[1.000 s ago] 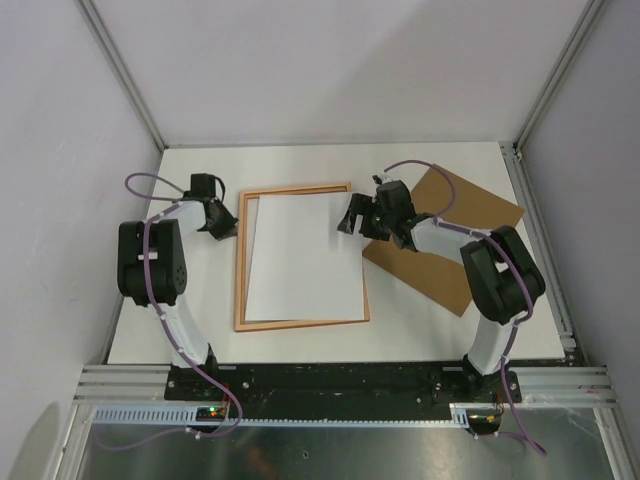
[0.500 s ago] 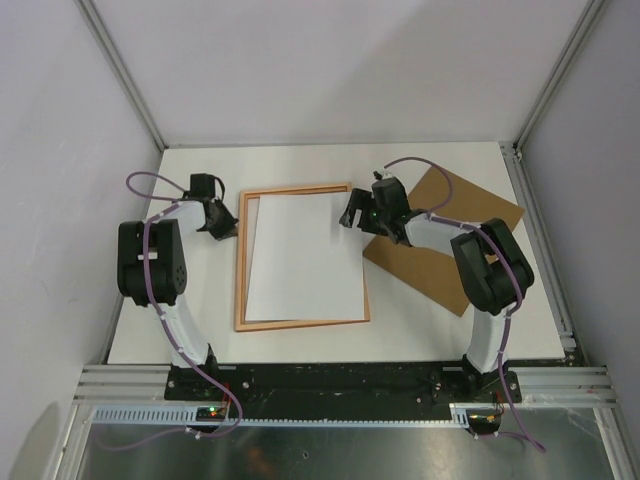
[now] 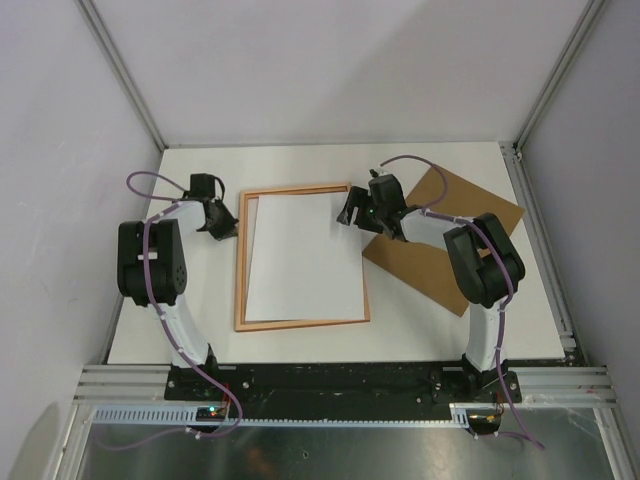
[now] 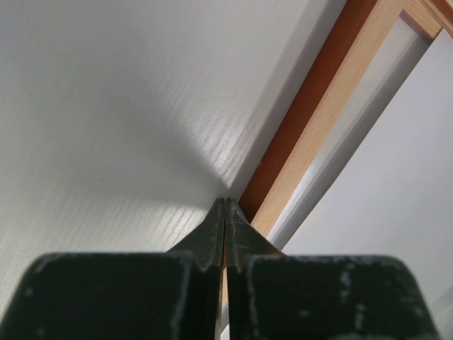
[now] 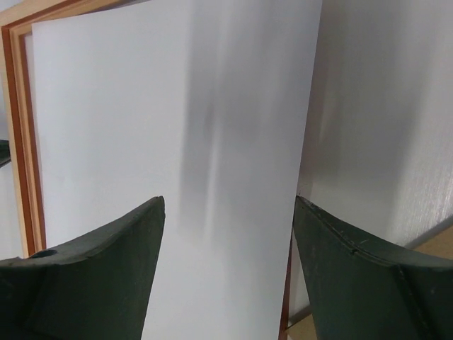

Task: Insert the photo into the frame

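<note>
The frame (image 3: 240, 262) lies flat on the white table, pale wood side up. The photo (image 3: 305, 255) lies on it blank white side up, slightly skewed, its lower right corner over the frame's right rail. My left gripper (image 3: 225, 228) is shut and empty, its tips (image 4: 225, 202) on the table at the outer edge of the frame's left rail (image 4: 311, 120). My right gripper (image 3: 350, 215) is open above the photo's upper right part (image 5: 177, 142); its gap (image 5: 230, 205) straddles the photo's right edge. The frame's rail (image 5: 18, 127) shows at the left there.
A plain brown backing board (image 3: 450, 245) lies tilted on the table right of the frame, under my right arm; its corner shows in the right wrist view (image 5: 439, 237). Metal posts and grey walls enclose the table (image 3: 200, 300).
My right arm has folded inward and its gripper has shifted slightly toward the frame's upper right corner. The left arm, frame and photo have not moved.
</note>
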Robot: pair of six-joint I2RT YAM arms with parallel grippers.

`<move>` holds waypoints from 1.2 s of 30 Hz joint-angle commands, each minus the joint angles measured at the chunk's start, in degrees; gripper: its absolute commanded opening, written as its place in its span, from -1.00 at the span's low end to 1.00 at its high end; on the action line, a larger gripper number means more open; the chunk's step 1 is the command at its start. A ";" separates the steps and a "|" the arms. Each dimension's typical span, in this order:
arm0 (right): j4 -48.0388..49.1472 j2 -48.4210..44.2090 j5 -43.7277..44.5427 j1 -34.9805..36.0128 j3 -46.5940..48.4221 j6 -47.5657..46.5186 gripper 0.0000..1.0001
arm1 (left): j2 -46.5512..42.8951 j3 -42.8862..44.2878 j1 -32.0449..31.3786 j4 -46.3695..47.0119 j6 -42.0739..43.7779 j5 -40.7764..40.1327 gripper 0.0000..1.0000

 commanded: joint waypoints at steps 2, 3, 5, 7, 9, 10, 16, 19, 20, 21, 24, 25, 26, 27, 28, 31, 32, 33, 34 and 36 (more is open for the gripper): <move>1.39 -1.24 -0.94 0.12 2.40 0.05 0.49 | -0.69 0.03 0.04 -1.67 1.37 1.47 -0.99; 1.52 -1.30 -1.10 0.22 2.45 0.12 0.48 | -0.68 0.08 0.05 -1.70 1.38 1.51 -0.99; 1.72 -1.24 -1.30 0.48 2.48 0.22 0.46 | -0.67 0.16 -0.02 -1.73 1.45 1.60 -1.00; 1.79 -0.98 -1.55 0.74 2.73 0.31 0.44 | -0.67 0.24 0.01 -1.70 1.45 1.56 -1.00; 1.74 -0.52 -1.83 1.01 3.17 0.35 0.43 | -0.65 0.29 -0.03 -1.71 1.58 1.75 -1.00; 1.78 -0.29 -1.89 1.24 3.40 0.31 0.43 | -0.61 0.29 -0.04 -1.72 1.62 1.74 -1.00; 1.42 1.19 -1.64 2.47 5.45 0.05 0.43 | -0.63 0.29 0.07 -1.72 1.91 2.05 -1.00; 1.24 1.56 -0.95 3.11 6.29 -0.12 0.43 | -0.74 0.26 0.11 -1.68 2.12 2.23 -1.00; 1.26 1.59 -0.66 3.26 6.46 -0.14 0.43 | -0.71 0.28 0.21 -1.71 2.20 2.28 -1.00; 1.32 1.60 -0.43 3.42 6.58 -0.15 0.43 | -0.69 0.29 0.30 -1.73 2.28 2.35 -1.00; 1.40 1.87 0.14 3.86 7.18 -0.32 0.43 | -0.66 0.30 0.53 -1.72 2.52 2.58 -1.00; 1.39 2.01 0.32 4.03 7.43 -0.42 0.43 | -0.62 0.30 0.55 -1.73 2.61 2.68 -1.00; 1.38 2.08 0.63 4.20 7.60 -0.51 0.43 | -0.60 0.34 0.61 -1.69 2.70 2.73 -1.00; 1.51 2.16 0.92 4.42 7.68 -0.64 0.43 | -0.59 0.32 0.63 -1.67 2.79 2.80 -1.00; 1.62 2.15 1.24 4.57 7.72 -0.75 0.43 | -0.54 0.27 0.69 -1.66 2.88 2.83 -1.00; 1.87 2.16 2.07 5.17 7.84 -1.17 0.44 | -0.50 0.19 0.79 -1.55 3.15 3.04 -0.99; 1.84 2.15 2.61 5.52 7.85 -1.28 0.45 | -0.50 0.11 0.81 -1.51 3.19 3.08 -0.99; 1.87 2.11 3.09 5.78 7.85 -1.51 0.45 | -0.50 0.08 0.82 -1.41 3.26 3.19 -0.99; 1.84 2.13 3.73 6.05 7.85 -1.72 0.46 | -0.49 -0.03 0.79 -1.27 3.29 3.29 -0.99; 2.02 2.14 4.28 6.46 7.85 -2.04 0.48 | -0.45 -0.16 0.89 -1.14 3.36 3.48 -0.99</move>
